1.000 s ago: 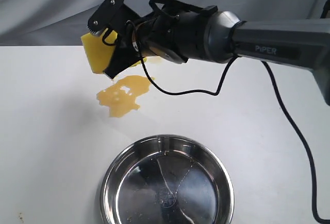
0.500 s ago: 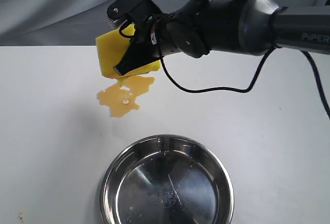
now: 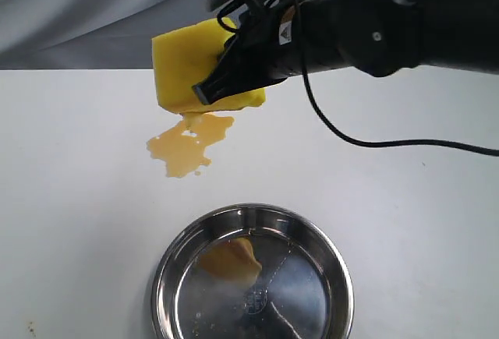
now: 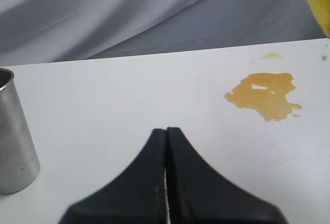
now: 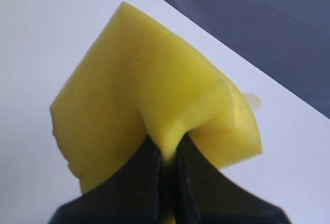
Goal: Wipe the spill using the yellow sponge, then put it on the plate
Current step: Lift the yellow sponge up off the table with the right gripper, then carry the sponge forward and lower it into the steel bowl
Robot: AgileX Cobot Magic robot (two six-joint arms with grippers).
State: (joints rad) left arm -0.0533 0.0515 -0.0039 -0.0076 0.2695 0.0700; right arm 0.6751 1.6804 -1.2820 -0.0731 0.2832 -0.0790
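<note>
- Step: carrying sponge to plate, wiping over; right jaws pinch sponge (image 3: 179, 66), raised near spill (image 3: 185, 148).
- Idle: left jaws pressed together, empty.
- Next: bring sponge over plate.

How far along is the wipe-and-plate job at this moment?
Done: the sponge is picked up, pinched in the right gripper. In hand: it hangs over the far edge of the spill, apparently clear of the table. Left: patches of the spill remain on the table, and the plate holds nothing. The left gripper is shut on nothing.
</note>
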